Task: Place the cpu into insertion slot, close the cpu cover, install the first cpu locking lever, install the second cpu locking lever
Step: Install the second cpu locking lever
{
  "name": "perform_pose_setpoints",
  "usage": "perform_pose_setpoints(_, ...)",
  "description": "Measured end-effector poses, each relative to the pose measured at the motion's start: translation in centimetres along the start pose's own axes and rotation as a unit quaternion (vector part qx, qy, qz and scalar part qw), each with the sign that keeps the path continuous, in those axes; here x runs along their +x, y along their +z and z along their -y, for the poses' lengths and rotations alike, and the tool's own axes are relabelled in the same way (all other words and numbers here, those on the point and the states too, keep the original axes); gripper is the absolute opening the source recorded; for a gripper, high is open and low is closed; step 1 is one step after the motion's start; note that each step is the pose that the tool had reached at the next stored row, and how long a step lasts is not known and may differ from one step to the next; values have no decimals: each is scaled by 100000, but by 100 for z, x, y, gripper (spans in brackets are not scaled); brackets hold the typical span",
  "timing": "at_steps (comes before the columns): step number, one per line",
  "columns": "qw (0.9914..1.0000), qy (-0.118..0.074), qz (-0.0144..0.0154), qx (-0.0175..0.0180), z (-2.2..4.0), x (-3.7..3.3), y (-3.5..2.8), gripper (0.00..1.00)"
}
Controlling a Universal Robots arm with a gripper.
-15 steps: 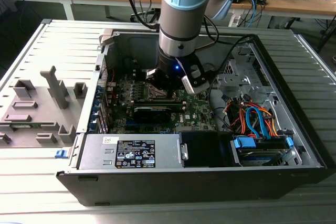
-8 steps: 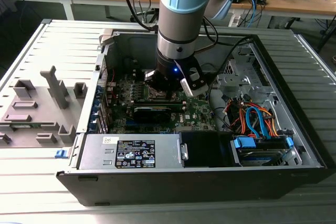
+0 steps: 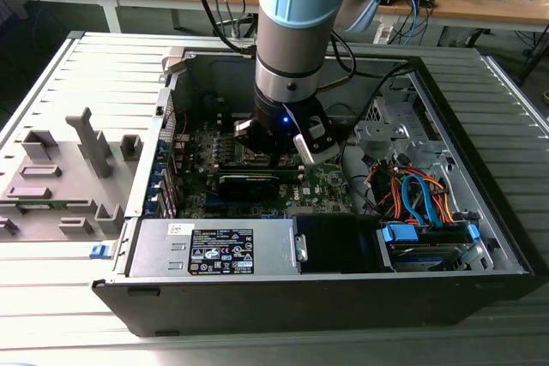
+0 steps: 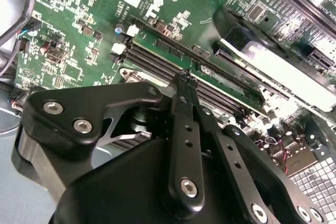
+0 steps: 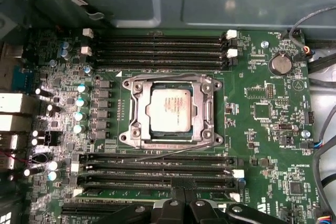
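In the first wrist view the cpu (image 5: 168,109), a silver-grey square, lies in the socket at the middle of the green motherboard. The insertion slot is hidden beneath it. The cpu cover (image 5: 137,111), a silver frame, lies flat around the chip. One thin wire locking lever (image 5: 157,76) runs along one edge of the cover. A second wire lever (image 5: 173,151) lies slantwise beside the opposite edge, over a memory slot. My gripper (image 5: 181,201) hovers off that side with its black fingers together, holding nothing. Its tips (image 4: 184,77) also meet in the second wrist view. In the exterior view the gripper (image 3: 273,150) hangs inside the open computer case.
Black memory slots (image 5: 157,45) flank the socket on two sides. In the case are a grey power supply box (image 3: 214,250), a long black card (image 3: 249,184) and orange and blue cables (image 3: 412,195). A grey fixture (image 3: 60,177) lies at the exterior view's left.
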State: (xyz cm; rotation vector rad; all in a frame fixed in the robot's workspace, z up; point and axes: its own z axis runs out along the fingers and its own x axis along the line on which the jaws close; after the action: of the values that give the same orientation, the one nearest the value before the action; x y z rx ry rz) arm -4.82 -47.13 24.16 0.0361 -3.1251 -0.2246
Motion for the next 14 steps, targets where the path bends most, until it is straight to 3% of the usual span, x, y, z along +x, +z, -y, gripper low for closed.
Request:
perform_pose_setpoints(6, 100000, -6, 3, -174, 39, 19, 5, 11)
perform_pose_setpoints(8, 99999, 2, 20, -454, 31, 32, 6, 11)
perform_pose_setpoints(11, 99991, -14, 75, -1333, 5, 81, 10, 11)
perform_pose_setpoints(12, 99977, -33, 126, -2129, -4, 117, 12, 11)
perform_pose_setpoints(14, 99960, -37, 143, -2840, -15, 148, 17, 11)
